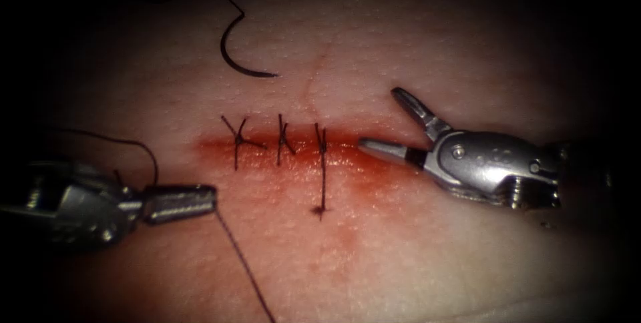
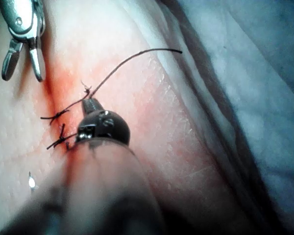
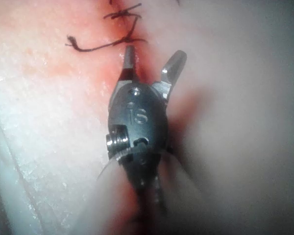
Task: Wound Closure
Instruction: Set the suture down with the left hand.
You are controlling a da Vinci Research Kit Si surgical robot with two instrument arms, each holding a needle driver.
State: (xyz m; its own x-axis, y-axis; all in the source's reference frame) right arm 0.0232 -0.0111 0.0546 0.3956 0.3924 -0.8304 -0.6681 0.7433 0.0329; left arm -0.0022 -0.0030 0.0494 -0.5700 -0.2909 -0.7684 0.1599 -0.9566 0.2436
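Endoscope view: pale pink pork-belly tissue (image 1: 414, 256) with a horizontal cut stained by red fluid (image 1: 347, 163). Three dark thread stitches (image 1: 284, 143) cross the cut; the rightmost one runs longest below it and ends in a small dark knot-like spot. Thin dark curved needle (image 1: 230, 56) lies free on the tissue above the cut, toward the left, held by neither tool and not in the tissue; its trailing dark thread (image 1: 244, 263) goes up into the dark edge.

Left silver needle-driver gripper (image 1: 212, 201) sits below the cut's left end, jaws closed on the thread, which runs from the tips down and right out of the frame's bottom edge. Another strand arcs over its wrist from the left. Right silver needle-driver gripper (image 1: 380, 119) is at the cut's right end, jaws spread wide and holding nothing, lower jaw tip just beside the rightmost stitch.

Left wrist view: left tool's dark rounded wrist (image 2: 104, 127) covers part of the stitch line, so the jaw tips are hard to make out; pale blue-grey drape (image 2: 255, 73) lies beyond the tissue edge. Right wrist view: open jaws near the stitch tails (image 3: 122, 29). Frame corners in the endoscope view are dark. Bare tissue lies open below and to the upper right of the cut.
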